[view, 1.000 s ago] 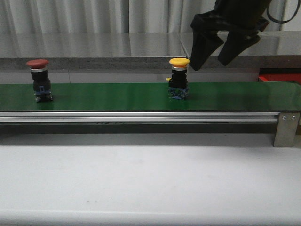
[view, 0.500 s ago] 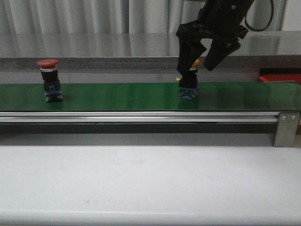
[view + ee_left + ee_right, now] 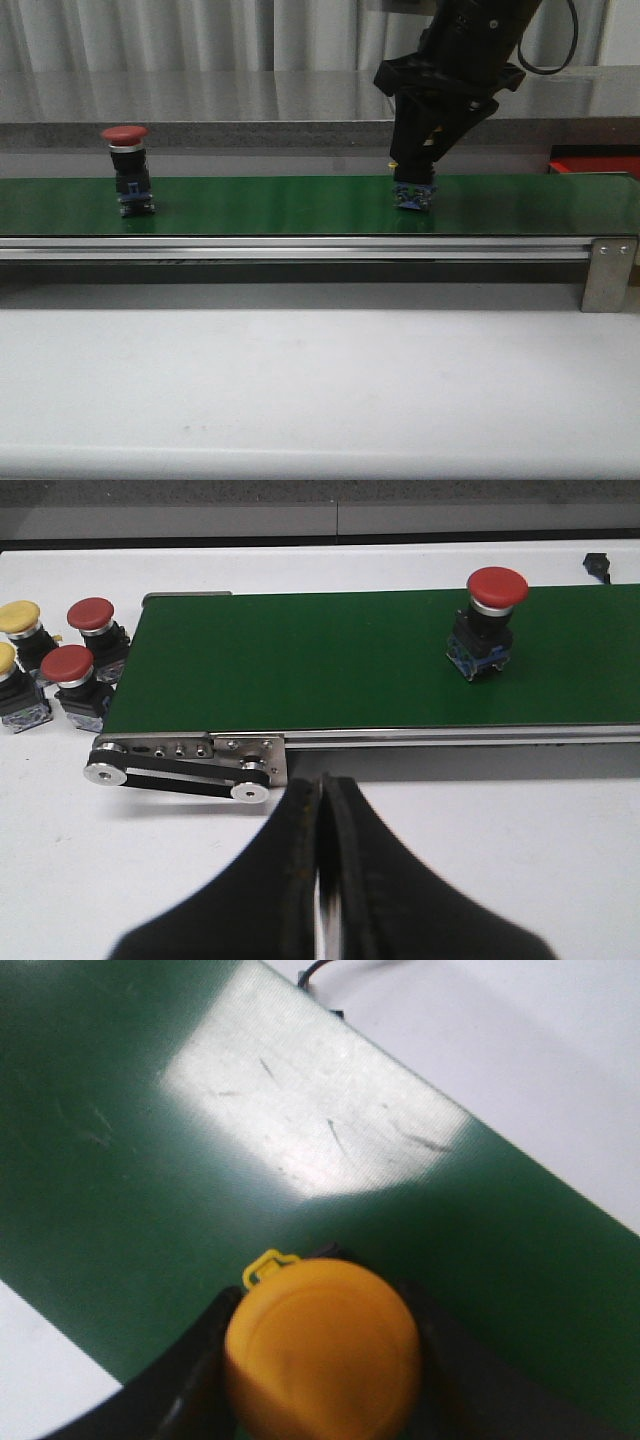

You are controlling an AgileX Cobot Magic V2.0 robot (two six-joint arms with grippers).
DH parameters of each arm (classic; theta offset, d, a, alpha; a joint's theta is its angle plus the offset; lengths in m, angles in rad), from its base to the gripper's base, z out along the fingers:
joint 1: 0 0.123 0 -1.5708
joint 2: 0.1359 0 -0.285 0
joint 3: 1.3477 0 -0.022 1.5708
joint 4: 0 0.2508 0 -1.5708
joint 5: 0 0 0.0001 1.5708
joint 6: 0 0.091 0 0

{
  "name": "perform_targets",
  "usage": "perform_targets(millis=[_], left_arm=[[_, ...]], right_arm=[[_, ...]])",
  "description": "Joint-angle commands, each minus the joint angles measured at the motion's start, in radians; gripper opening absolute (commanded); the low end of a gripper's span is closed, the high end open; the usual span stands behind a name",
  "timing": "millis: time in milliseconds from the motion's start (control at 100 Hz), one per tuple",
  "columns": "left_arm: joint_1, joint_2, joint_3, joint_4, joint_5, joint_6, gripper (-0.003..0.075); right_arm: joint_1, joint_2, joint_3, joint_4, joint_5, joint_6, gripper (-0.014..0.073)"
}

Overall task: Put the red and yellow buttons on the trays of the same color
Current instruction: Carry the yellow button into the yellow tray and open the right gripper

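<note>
Running across the table, the green belt [image 3: 260, 205] carries both buttons: the right gripper [image 3: 418, 170] clamps the yellow button [image 3: 322, 1350], the red button [image 3: 129, 170] stands apart; the left gripper [image 3: 322, 810] hangs closed, empty.

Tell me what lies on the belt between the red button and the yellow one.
Nothing: in the front view, bare green belt runs from the red button to the yellow button.
</note>
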Motion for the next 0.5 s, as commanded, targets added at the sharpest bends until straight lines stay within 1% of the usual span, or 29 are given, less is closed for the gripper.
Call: perform_targets(millis=[0,110,250,390,490], left_arm=[[-0.008,0.000,-0.028,-0.016,-0.077,-0.003,-0.0020],[-0.008,0.000,-0.028,-0.016,-0.077,-0.003,-0.0020],[-0.008,0.000,-0.028,-0.018,-0.077,-0.003,-0.0020],[-0.008,0.000,-0.028,-0.018,-0.077,-0.003,-0.0020],[-0.008,0.000,-0.028,-0.018,-0.077,-0.003,-0.0020]], right_arm=[[-0.017,-0.079,-0.035,0.010,0.015,-0.007,0.0175],[-0.057,-0.116,-0.034,0.009,0.093,-0.007,0.0175],[-0.137,-0.191,-0.014,0.009,0.160,-0.004,0.0175],[-0.247,-0.303,0.061,0.009,0.166,-0.002,0.0175],[-0.355,-0.384,0.140,0.009,0.163,0.000,0.0175]])
